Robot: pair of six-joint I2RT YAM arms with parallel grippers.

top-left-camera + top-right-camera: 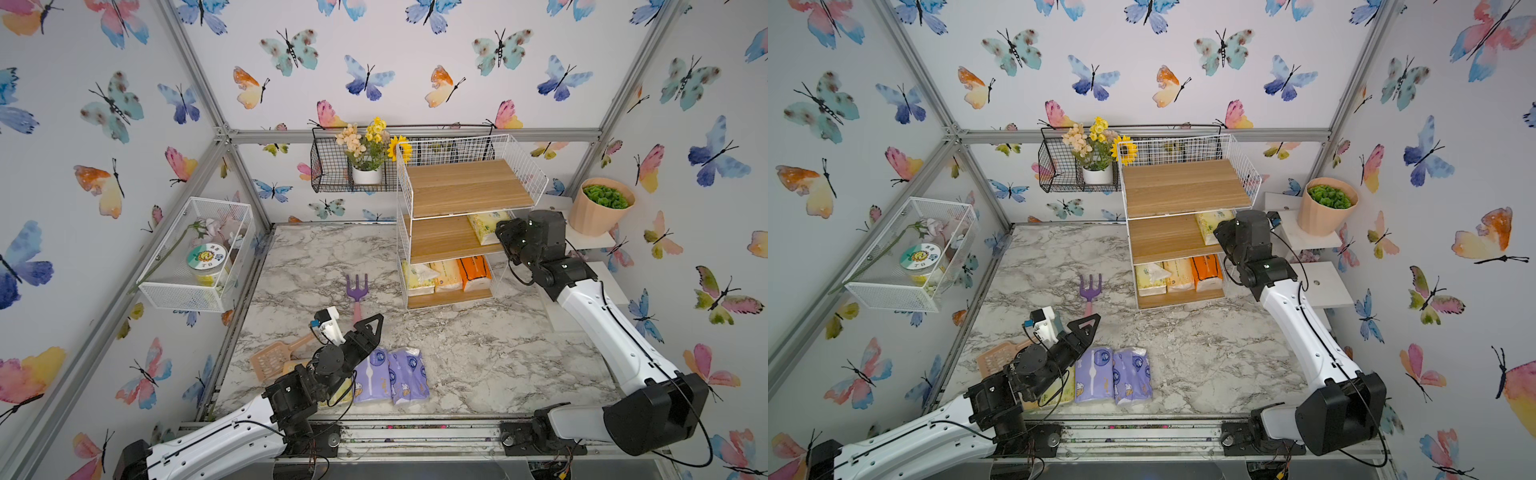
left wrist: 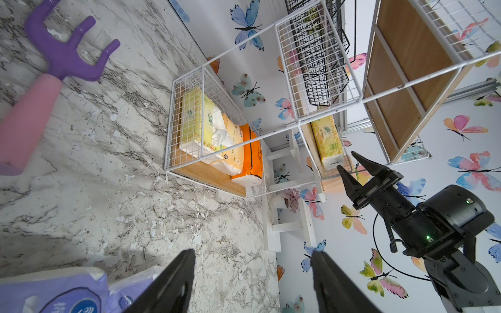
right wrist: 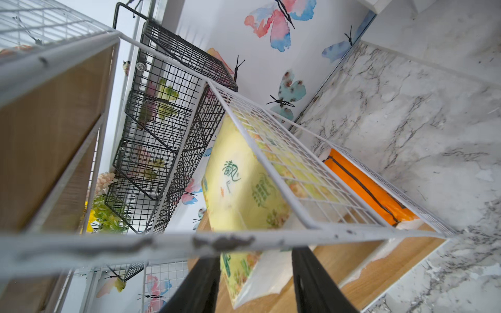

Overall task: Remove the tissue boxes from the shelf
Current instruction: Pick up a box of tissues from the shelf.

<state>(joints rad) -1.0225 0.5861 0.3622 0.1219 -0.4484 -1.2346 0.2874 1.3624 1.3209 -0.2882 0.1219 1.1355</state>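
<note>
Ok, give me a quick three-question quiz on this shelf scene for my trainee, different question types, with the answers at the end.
1. How many tissue packs can be seen on the shelf?
2. True or false: the left gripper is holding a pack.
3. The yellow pack between the right gripper's fingers lies on which board: A top, B middle, C bottom?

Key
1. Four: one on the middle board, three on the bottom board.
2. False: its jaws stand apart with nothing between them.
3. B.
</note>
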